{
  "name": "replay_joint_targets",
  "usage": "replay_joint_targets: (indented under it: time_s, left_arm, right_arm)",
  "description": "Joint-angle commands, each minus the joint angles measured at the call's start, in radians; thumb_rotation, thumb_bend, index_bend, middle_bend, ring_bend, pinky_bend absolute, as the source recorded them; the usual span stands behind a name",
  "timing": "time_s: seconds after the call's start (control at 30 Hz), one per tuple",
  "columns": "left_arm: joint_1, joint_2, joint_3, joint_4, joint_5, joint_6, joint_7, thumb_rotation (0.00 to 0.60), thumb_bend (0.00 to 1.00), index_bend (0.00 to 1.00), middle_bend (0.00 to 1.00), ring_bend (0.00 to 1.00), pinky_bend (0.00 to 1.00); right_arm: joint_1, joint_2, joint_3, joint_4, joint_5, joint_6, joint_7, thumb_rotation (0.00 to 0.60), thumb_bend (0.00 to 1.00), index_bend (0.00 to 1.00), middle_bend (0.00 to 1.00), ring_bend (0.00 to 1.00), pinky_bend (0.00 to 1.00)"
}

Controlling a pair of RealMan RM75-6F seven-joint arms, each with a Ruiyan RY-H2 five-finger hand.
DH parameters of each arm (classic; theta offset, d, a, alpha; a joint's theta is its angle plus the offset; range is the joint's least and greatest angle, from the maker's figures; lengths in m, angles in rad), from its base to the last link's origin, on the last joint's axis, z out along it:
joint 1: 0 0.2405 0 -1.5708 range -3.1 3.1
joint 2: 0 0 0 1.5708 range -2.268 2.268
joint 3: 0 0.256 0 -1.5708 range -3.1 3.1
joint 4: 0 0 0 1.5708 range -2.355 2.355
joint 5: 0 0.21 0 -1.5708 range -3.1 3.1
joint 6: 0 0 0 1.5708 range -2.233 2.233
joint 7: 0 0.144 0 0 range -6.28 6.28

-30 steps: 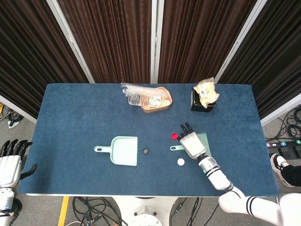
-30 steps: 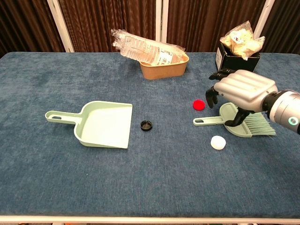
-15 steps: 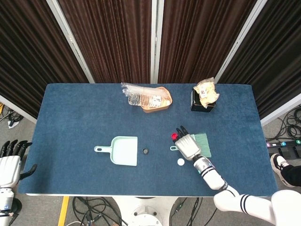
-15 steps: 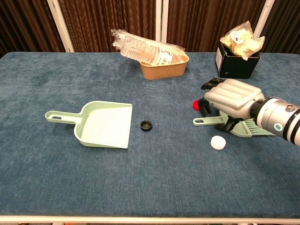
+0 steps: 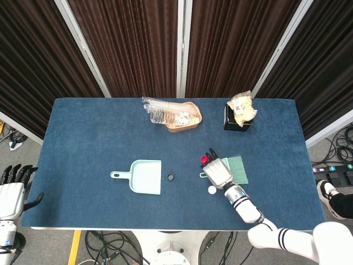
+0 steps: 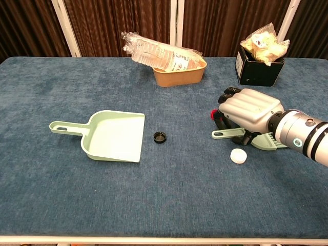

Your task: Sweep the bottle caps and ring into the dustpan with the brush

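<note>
Head view puts your left hand off the desk's left edge, low in the corner, its fingers spread apart and holding nothing. Moving right onto the blue desk, you have the mint-green dustpan lying flat left of center, its handle pointing left and its open mouth facing right. Just beside that mouth, apart from it, sits the black ring. At the back of the desk, a little right of the ring's line, a tan tray carries a crushed clear plastic bottle that overhangs its left rim.

Further right, your right hand lies palm down over the green brush, covering the middle of it. Only the handle end with its loop shows to the left of the hand, and in the head view the bristles fan out to the right of it. You cannot tell from either view whether the fingers have closed around the brush or only rest on it. The red cap peeks out at the fingertips, touching or nearly touching them. The white cap lies on the desk just in front of the hand, close to the brush handle. Behind the hand, at the back right, a black box holds a crumpled snack bag.
</note>
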Motion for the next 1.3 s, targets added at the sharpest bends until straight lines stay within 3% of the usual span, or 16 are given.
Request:
replay_joint_targets:
  time_s: [0.03,0.3,0.5,0.7,0.77,0.87,1.1,1.3]
  left_arm:
    - [0.001,-0.001,0.000,0.002,0.000,0.001,-0.003,0.600,0.23,0.19,0.14,0.07,0.01]
    - [-0.017,0.014,-0.004,-0.004,0.020,-0.006,0.000,0.600,0.23,0.19,0.14,0.07,0.01]
    - [-0.079,0.045,-0.029,-0.038,0.045,-0.058,-0.005,0.600,0.23,0.20,0.14,0.07,0.01]
    - [-0.210,0.095,-0.054,-0.125,0.058,-0.232,-0.026,0.600,0.22,0.24,0.15,0.07,0.01]
    - [-0.260,0.095,-0.073,-0.147,0.051,-0.291,-0.033,0.600,0.22,0.27,0.20,0.10,0.02]
    - [-0.325,0.074,-0.090,-0.166,0.032,-0.370,-0.019,0.600,0.22,0.32,0.29,0.19,0.03]
    - [-0.430,-0.034,-0.103,-0.163,-0.091,-0.499,0.122,0.600,0.22,0.37,0.33,0.19,0.06]
    - [-0.460,-0.118,-0.089,-0.172,-0.189,-0.503,0.269,0.600,0.22,0.37,0.33,0.19,0.07]
  right_arm:
    - [0.004,-0.003,0.000,0.005,0.001,-0.003,0.006,0.600,0.24,0.50,0.50,0.15,0.00]
    - [-0.004,0.049,0.008,-0.036,-0.029,0.049,0.053,0.600,0.34,0.61,0.59,0.24,0.02]
    - [-0.036,0.209,0.039,-0.191,-0.065,0.095,0.280,0.600,0.36,0.65,0.62,0.26,0.04]
    - [-0.059,0.368,0.073,-0.298,-0.108,0.142,0.460,0.600,0.36,0.65,0.62,0.27,0.04]
    - [-0.063,0.407,0.087,-0.317,-0.114,0.155,0.497,0.600,0.36,0.65,0.62,0.27,0.04]
    - [-0.067,0.448,0.102,-0.335,-0.119,0.170,0.534,0.600,0.37,0.65,0.62,0.27,0.04]
    - [-0.078,0.489,0.099,-0.335,-0.118,0.171,0.606,0.600,0.38,0.65,0.62,0.27,0.05]
    - [-0.082,0.484,0.086,-0.303,-0.120,0.162,0.647,0.600,0.38,0.65,0.62,0.27,0.05]
